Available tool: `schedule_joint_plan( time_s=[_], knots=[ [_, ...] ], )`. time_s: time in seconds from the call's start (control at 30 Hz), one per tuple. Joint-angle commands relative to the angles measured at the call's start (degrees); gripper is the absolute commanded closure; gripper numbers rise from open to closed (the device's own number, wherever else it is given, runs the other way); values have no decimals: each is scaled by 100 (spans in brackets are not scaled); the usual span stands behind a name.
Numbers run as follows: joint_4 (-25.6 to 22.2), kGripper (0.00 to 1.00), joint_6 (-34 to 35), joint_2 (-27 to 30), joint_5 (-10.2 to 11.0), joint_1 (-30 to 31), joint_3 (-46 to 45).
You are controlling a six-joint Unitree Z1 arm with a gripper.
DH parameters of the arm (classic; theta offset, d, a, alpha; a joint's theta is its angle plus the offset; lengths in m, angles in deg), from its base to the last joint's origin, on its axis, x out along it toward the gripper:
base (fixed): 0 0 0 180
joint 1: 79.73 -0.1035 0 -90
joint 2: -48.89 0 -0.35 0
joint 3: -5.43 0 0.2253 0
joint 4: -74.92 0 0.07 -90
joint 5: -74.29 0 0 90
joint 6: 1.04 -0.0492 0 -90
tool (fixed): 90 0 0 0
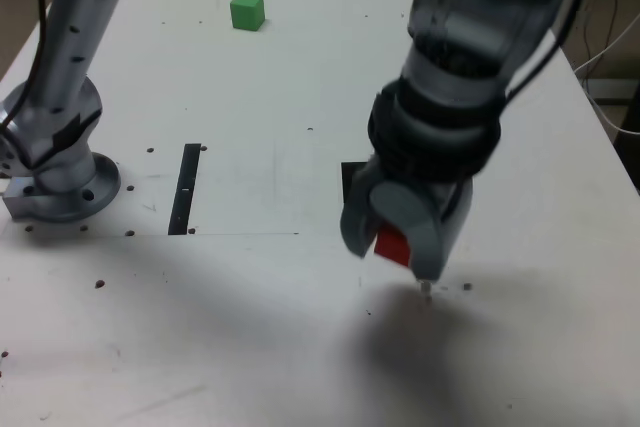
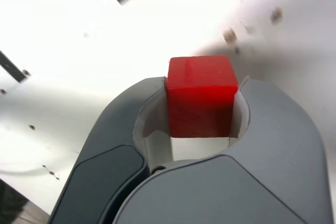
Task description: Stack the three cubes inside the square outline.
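My gripper is shut on the red cube, which hangs a little above the white table near the middle right of the exterior view. The wrist view shows the red cube pinched between the two grey fingers of the gripper. The green cube rests far back on the table, well away from the gripper. Only a black corner of the square outline shows just behind the gripper; the arm hides the remainder. The yellow cube is out of view.
A narrow black strip lies on the table to the exterior view's left of the gripper. The arm's metal base stands at the left edge. Small screw holes dot the tabletop. The table's right edge runs close to the arm.
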Motion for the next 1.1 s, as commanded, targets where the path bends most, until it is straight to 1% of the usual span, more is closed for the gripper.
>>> schedule_joint_plan(
  time_s=[0.0,0.13,0.23,0.43,0.53,0.73,0.83,0.9,1.07],
  knots=[
    [13,72,-65,137,98,-121,-62],
    [-14,68,-205,174,245,-312,-131],
    [-14,68,-291,170,245,-442,-287],
    [127,74,-480,199,214,-675,-648],
    [404,74,-572,317,178,-828,-977],
    [1476,74,-615,720,-73,-1289,-2150],
    [1862,74,-555,921,-140,-1470,-2614],
    [1950,74,-526,1028,-140,-1528,-2769],
    [1911,75,-545,1099,-120,-1551,-2784]
  ],
)
